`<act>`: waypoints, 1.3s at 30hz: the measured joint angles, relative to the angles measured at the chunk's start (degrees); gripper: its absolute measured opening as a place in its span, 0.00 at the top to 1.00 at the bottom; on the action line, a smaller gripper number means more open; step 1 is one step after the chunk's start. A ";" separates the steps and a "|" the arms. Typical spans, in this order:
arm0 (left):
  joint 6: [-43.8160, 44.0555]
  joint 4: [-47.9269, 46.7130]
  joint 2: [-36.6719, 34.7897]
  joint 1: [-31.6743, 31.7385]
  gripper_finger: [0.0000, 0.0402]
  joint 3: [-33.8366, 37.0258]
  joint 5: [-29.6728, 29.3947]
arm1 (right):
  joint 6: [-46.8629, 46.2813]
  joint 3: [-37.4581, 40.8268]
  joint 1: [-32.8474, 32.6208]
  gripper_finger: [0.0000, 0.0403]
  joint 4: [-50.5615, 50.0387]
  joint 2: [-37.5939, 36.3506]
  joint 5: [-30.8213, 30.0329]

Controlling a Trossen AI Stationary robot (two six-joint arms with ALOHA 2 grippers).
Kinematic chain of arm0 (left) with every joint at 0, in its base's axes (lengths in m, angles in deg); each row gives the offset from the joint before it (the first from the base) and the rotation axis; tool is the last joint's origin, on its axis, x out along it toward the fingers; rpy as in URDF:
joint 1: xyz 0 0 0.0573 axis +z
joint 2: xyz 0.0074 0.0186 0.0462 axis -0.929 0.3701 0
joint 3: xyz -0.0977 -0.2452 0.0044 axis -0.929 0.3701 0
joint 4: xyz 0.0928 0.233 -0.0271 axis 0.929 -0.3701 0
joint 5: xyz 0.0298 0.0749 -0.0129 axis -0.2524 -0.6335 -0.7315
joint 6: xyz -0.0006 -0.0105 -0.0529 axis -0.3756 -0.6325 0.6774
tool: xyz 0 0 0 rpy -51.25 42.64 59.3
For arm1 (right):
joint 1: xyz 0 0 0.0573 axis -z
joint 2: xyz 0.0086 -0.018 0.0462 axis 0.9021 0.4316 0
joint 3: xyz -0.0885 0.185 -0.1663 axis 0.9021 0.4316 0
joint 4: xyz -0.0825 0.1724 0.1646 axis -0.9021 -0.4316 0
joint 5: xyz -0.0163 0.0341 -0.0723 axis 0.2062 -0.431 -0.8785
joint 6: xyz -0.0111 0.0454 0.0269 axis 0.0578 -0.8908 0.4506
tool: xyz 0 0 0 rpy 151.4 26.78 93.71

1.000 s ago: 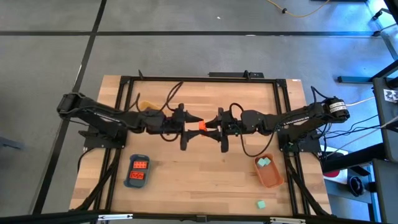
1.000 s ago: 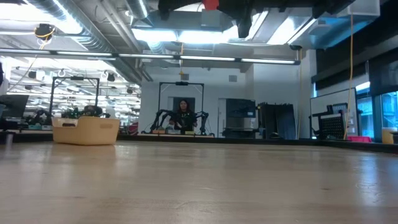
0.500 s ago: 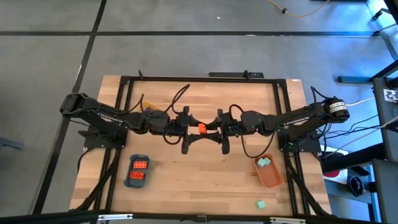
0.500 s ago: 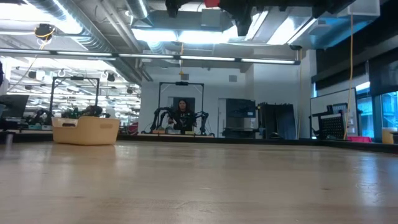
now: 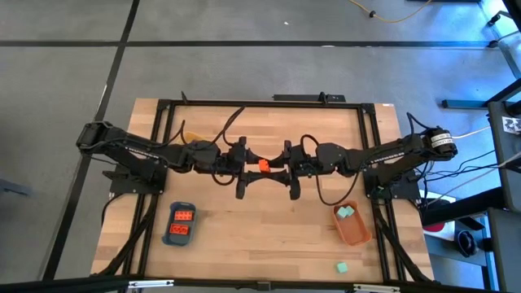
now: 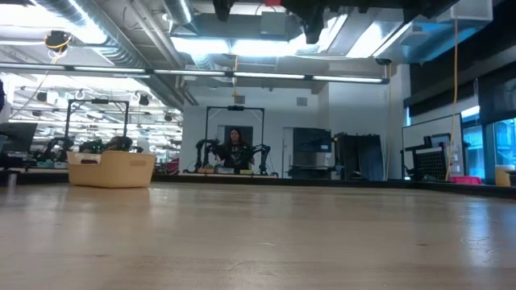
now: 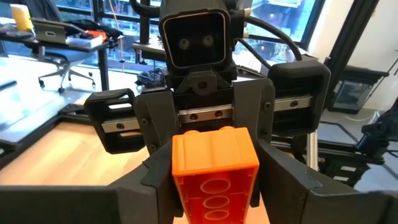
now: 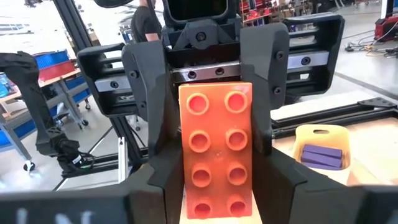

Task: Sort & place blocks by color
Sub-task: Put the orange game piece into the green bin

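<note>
Left arm reaches in from the bench's (image 5: 269,236) left edge to mid-bench. Yellow tray (image 8: 311,132) sits near the left edge, toward the corner at the top of the high view, partly under that arm, with purple blocks (image 8: 321,155) lying in it. Blue tray (image 5: 181,241) sits nearer the bottom-left corner, with two orange-red studded bricks (image 5: 184,216) in it.

Left gripper (image 5: 252,167) is up off the bench at its middle, nose to nose with the right gripper (image 5: 274,167). Its jaws sit either side of the orange-red brick (image 5: 263,166); can't tell whether they press on it or stand just clear.

The brick is in the air between the two grippers, above mid-bench, studs facing the right wrist camera. The right gripper's jaws are clamped on the brick's sides, about half open.

Right arm comes in from the right edge. Orange tray (image 5: 356,234) is near the right edge, toward the bottom-right corner, with mint blocks (image 5: 348,212) in it. One loose mint block (image 5: 343,267) lies on the bench by the bottom edge, just beside that tray but apart from it.
</note>
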 joint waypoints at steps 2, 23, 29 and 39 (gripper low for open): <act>1.17 0.14 -0.03 0.46 0.59 0.00 0.54 | -0.20 0.00 -0.03 0.65 -0.04 0.00 -0.02; 4.06 1.43 -0.90 0.78 0.47 0.07 1.72 | -0.30 0.28 0.04 0.65 1.45 -0.13 0.23; 5.96 1.04 -0.90 0.78 0.46 0.07 -1.64 | 0.88 0.28 0.16 0.65 1.56 -0.13 0.02; 6.08 0.96 -0.85 0.73 0.61 0.07 -1.36 | 1.19 0.24 0.79 0.65 2.52 -0.13 0.11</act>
